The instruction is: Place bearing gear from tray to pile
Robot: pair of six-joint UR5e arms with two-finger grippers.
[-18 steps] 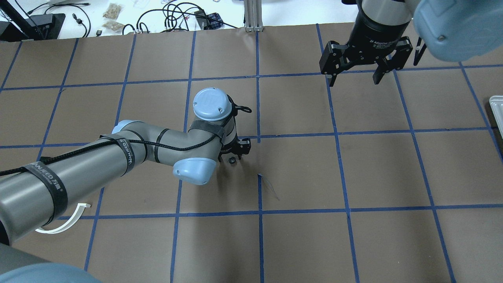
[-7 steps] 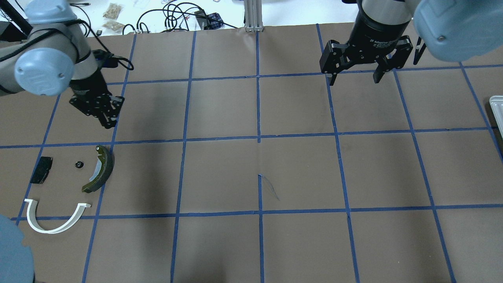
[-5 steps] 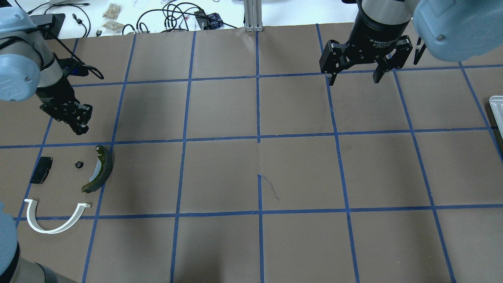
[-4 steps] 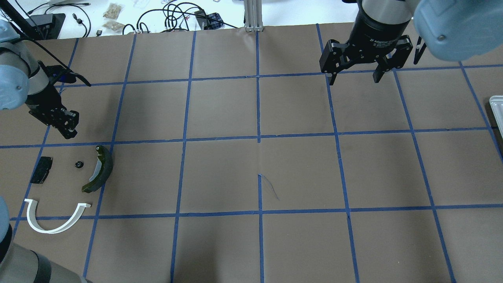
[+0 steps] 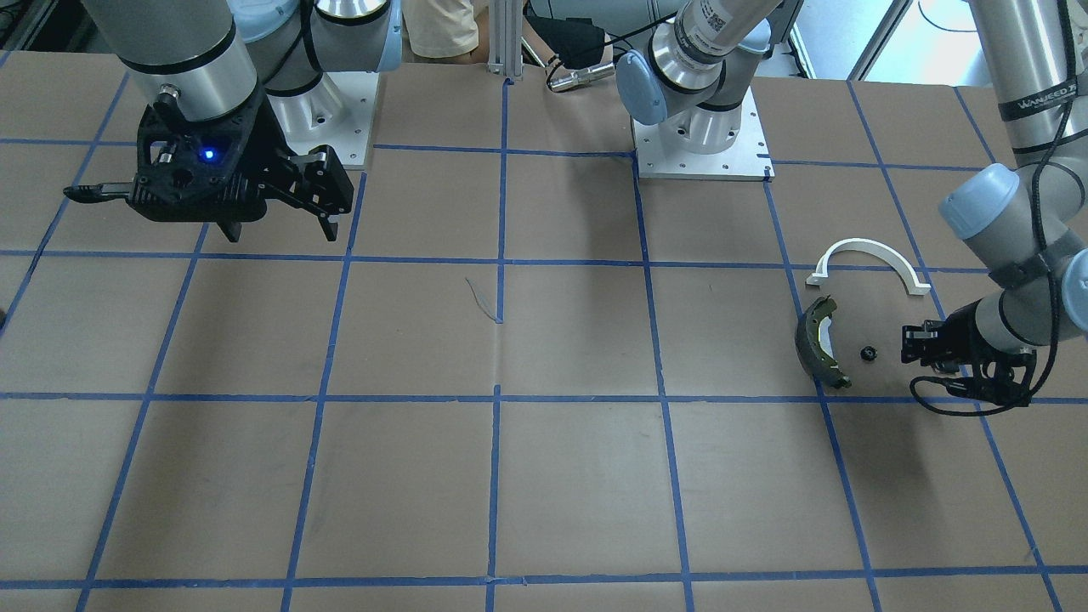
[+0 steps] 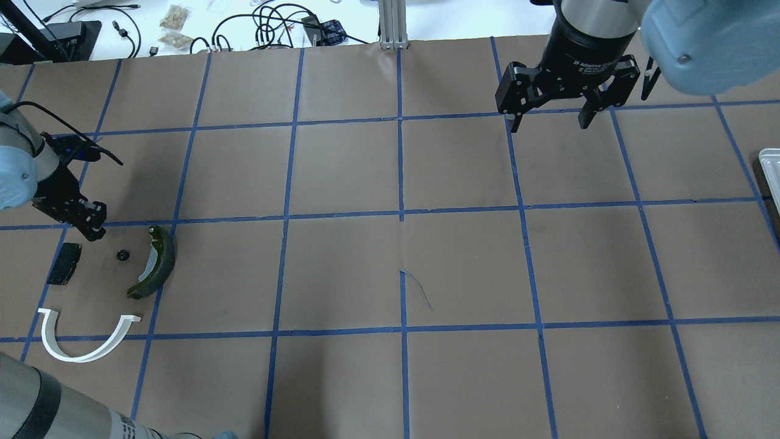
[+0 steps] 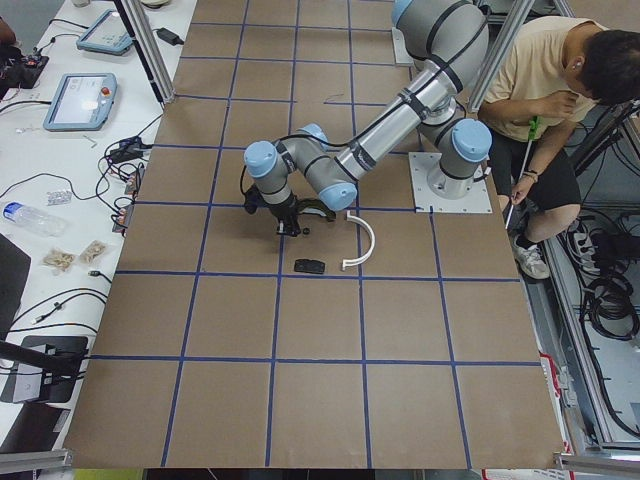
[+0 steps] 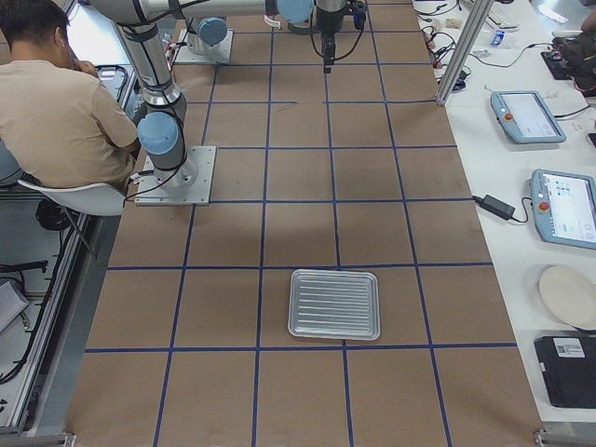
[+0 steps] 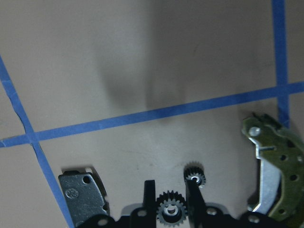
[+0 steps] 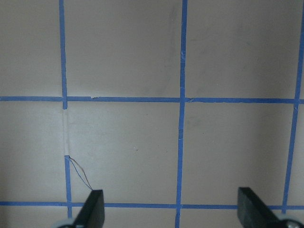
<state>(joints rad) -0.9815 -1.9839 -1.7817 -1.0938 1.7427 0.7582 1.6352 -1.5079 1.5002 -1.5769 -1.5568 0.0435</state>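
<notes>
My left gripper (image 6: 93, 228) (image 9: 170, 187) is shut on a small black bearing gear (image 9: 170, 211) with a pale bore, held low between its fingers. It hovers at the far edge of the pile, just beyond the black pad (image 6: 64, 263) (image 9: 83, 195). The pile also holds the dark brake shoe (image 6: 155, 262) (image 5: 818, 340), the white arch bracket (image 6: 85, 338) (image 5: 867, 259) and a second small gear (image 6: 122, 255) (image 9: 194, 174) (image 5: 867, 353) lying on the paper. My right gripper (image 6: 549, 126) (image 10: 168, 209) is open and empty, high at the far right. The ribbed metal tray (image 8: 335, 304) is empty.
Brown paper with a blue tape grid (image 6: 401, 213) covers the table. The tray's corner (image 6: 769, 160) shows at the right edge of the overhead view. Cables and small bags (image 6: 274, 24) lie beyond the far edge. An operator (image 7: 560, 90) sits behind the robot bases.
My left arm has swung from the table's middle to the far left, and its gripper has risen a little. The right arm and the pile parts have not moved.
</notes>
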